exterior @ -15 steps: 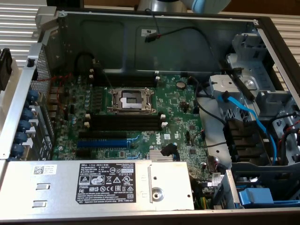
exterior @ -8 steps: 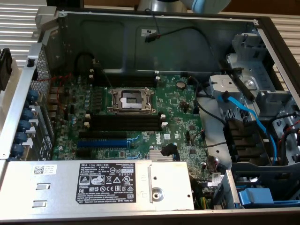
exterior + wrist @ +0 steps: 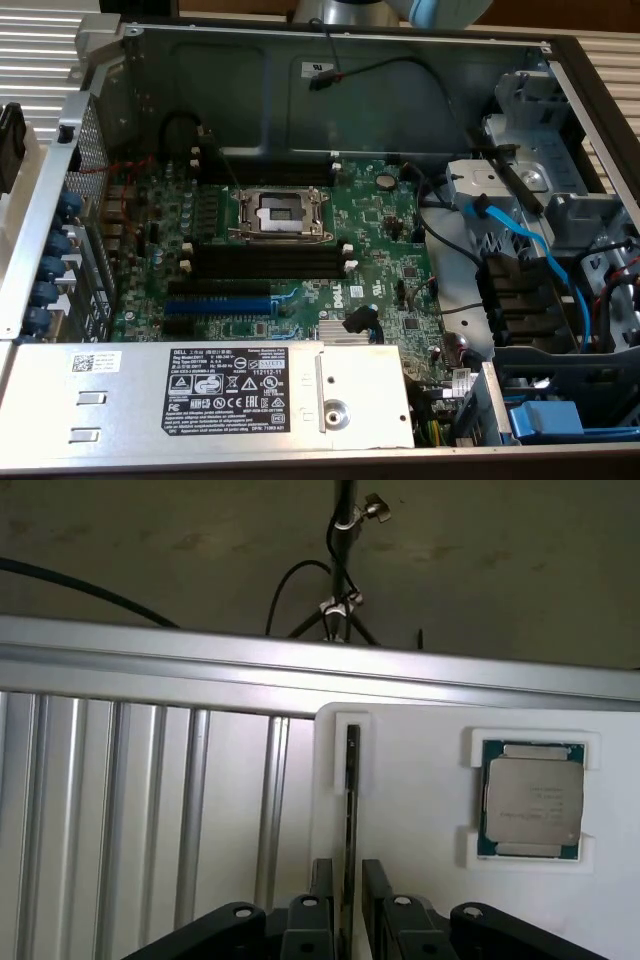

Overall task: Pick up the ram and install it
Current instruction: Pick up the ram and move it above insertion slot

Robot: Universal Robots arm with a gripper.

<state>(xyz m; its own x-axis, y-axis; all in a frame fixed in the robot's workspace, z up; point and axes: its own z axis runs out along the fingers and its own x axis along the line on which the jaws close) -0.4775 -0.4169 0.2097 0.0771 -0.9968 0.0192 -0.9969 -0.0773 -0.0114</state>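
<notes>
**Ram** point(image 3: 351, 780) — thin dark board seen edge-on in the wrist view, standing upright on its long edge in a narrow groove of a white holder point(image 3: 420, 900). Chips and label cannot be made out from this angle. One end sits in a raised white pocket near the holder's edge.

**Jaws** — open, one black finger on each side of the ram, a slim gap on both sides; nothing gripped.

**CPU** point(image 3: 531, 800) — silver lid on green board, lying flat in its own recess of the same holder, well apart from the ram.

**Surroundings** — ribbed metal tabletop point(image 3: 120, 820) just beside the holder; a metal rail point(image 3: 200, 665) crosses beyond the ram's far end.

**Case** point(image 3: 60, 250) — open-topped in the exterior view. The motherboard point(image 3: 380, 230) lies flat inside. Black slots point(image 3: 265, 262) with white end clips run across centre frame, between the socket point(image 3: 278, 213) above and the blue slot point(image 3: 218, 303) below — tall walls at upper and left edges, grey box point(image 3: 200, 395) along the lower edge, cables and drive bays on the exterior view's right.
</notes>
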